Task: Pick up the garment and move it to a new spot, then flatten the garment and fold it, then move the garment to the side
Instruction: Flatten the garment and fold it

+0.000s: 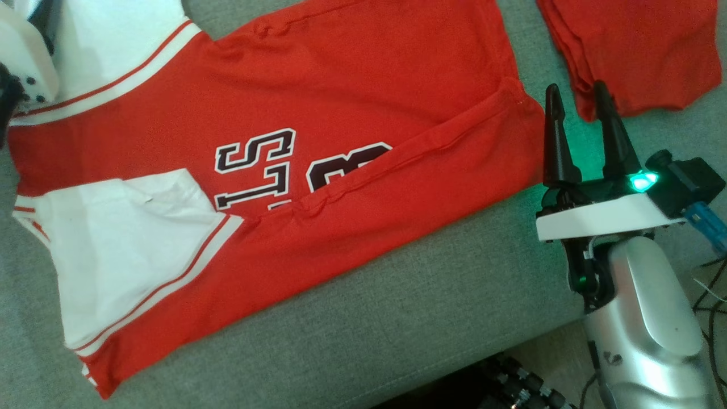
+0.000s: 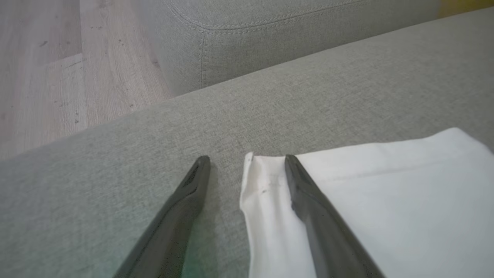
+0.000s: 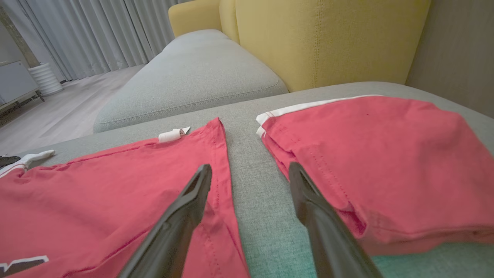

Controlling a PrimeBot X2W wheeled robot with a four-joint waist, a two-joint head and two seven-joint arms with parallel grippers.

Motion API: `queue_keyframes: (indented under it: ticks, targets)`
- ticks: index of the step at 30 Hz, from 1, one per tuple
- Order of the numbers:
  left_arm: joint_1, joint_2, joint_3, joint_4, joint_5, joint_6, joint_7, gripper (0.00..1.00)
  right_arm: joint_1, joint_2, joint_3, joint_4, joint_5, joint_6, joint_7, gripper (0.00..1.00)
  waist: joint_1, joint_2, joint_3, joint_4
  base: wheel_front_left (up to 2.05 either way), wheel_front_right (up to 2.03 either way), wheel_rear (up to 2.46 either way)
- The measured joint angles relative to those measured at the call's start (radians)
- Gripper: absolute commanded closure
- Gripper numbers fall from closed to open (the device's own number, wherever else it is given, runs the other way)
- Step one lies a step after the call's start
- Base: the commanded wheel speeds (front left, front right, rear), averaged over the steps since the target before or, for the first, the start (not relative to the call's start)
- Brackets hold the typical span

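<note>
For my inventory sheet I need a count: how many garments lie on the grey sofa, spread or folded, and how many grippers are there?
Spread garments: 1, the red and white jersey
Folded garments: 1, the folded red pile
Grippers: 2, the left gripper and the right gripper
Total: 4

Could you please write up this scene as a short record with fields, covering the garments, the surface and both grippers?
surface: grey sofa cushion
main garment: red and white jersey, spread out, one long edge folded over part of its dark lettering
second garment: folded red garment, lying apart from the jersey
left gripper: open, straddling the edge of the white sleeve
right gripper: open, holding nothing, over the gap between the two garments
background: yellow sofa back, wood floor
</note>
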Motion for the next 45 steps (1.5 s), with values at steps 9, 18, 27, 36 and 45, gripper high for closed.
queue_keyframes:
  ticks: [9,18,27,36,45]
  targets:
    - [-0.040,-0.010,-0.090,0.005,-0.064,0.000,0.040,1.00,0.000,0.000,-0.011,-0.002,-0.007,0.000,0.000,0.00,0.0000,0.0000,0.003,0.010,0.00,0.00,0.00]
    - [0.004,-0.051,-0.141,-0.005,-0.071,0.000,-0.195,1.00,-0.001,0.000,-0.075,-0.005,-0.103,0.000,0.017,0.00,0.0000,0.0000,-0.061,0.074,0.00,0.00,0.00]
    - [0.055,-0.093,-0.200,-0.126,-0.058,0.000,-0.369,1.00,-0.067,-0.001,-0.156,-0.031,-0.230,0.000,0.200,0.00,-0.0002,0.0000,-0.139,0.206,0.00,0.00,0.00]
    - [0.167,-0.091,-0.258,-0.345,-0.042,0.021,-0.376,1.00,-0.243,-0.089,-0.242,0.149,-0.257,0.000,0.444,0.00,-0.0002,0.0000,-0.174,0.345,0.00,0.00,0.00]
    - [0.213,-0.086,-0.290,-0.508,-0.034,0.064,-0.344,1.00,-0.386,-0.207,-0.234,0.435,-0.356,0.000,0.512,0.00,0.0000,0.0000,-0.139,0.413,0.00,0.00,0.00]
